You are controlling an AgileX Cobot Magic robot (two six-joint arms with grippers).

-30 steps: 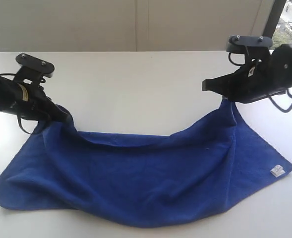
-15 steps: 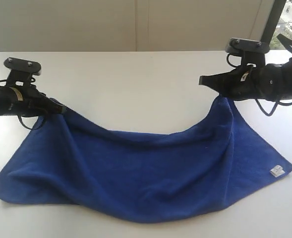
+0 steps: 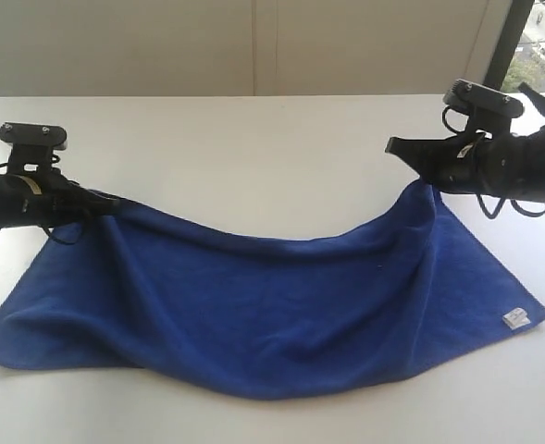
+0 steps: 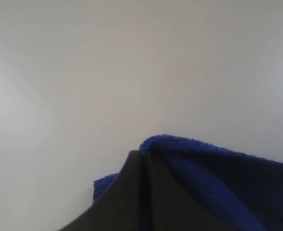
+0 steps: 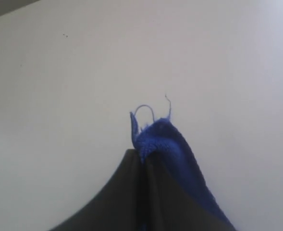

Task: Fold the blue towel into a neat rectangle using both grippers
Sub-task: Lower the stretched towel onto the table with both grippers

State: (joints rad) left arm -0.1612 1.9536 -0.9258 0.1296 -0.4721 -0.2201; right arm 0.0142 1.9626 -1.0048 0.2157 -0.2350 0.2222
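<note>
Blue towel (image 3: 281,305) sags across table (image 3: 253,157), far corners lifted. L gripper (image 4: 140,159) clamps one corner, R gripper (image 5: 143,161) the other. Should pull edge taut, carry both level to near edge, align corners before letting go.

Bulky black arms (image 3: 522,162); looped cables (image 3: 450,118)

Nothing can be read: the white label (image 3: 517,318) on the blue towel (image 3: 272,314), on the right gripper (image 5: 142,156) side, bears print too small.
</note>
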